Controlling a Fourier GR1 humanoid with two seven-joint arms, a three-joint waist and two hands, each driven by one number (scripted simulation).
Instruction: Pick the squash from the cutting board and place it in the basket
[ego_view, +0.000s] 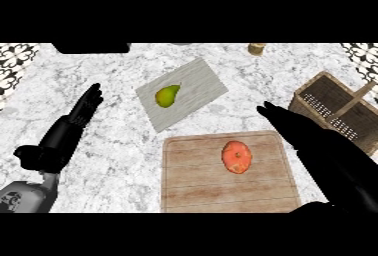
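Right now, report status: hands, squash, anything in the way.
Both hands open: left hand, right hand. Squash on cutting board, untouched. Basket right. Nothing between.

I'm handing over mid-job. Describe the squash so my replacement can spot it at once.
Find the wooden cutting board at the near middle of the marble counter. The squash lies on its upper part, a round orange-red thing, alone on the wood. The only other produce, a green-yellow pear, lies farther back on a grey mat, so colour and board separate them.
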